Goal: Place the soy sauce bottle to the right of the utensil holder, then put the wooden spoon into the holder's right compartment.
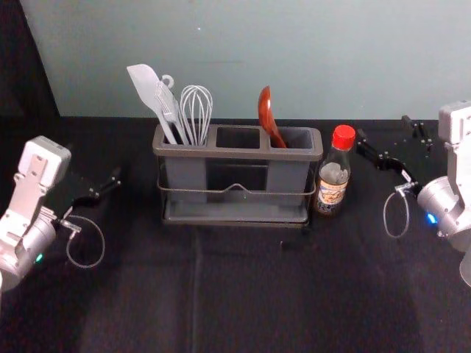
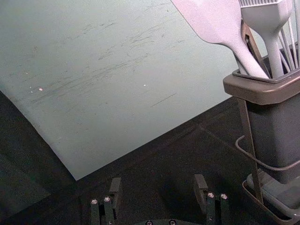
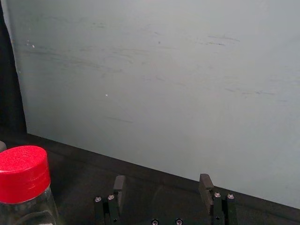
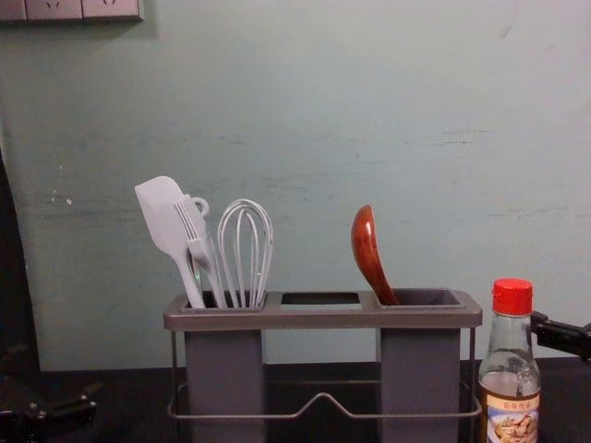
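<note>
The soy sauce bottle point(image 1: 333, 173) stands upright just right of the utensil holder point(image 1: 237, 153); its red cap shows in the right wrist view point(image 3: 24, 174). The wooden spoon point(image 1: 269, 118) leans in the holder's right compartment, bowl up, as the chest view also has it point(image 4: 368, 251). My right gripper point(image 1: 390, 147) is right of the bottle, apart from it, and stands open with nothing held point(image 3: 161, 190). Left of the holder, my left gripper point(image 1: 99, 190) is open and empty too point(image 2: 157, 190).
A white spatula point(image 1: 149, 92), a brush and a whisk point(image 1: 196, 114) stand in the holder's left compartment; the middle one holds nothing visible. A pale wall point(image 1: 243, 59) rises behind the black-covered table point(image 1: 243, 294).
</note>
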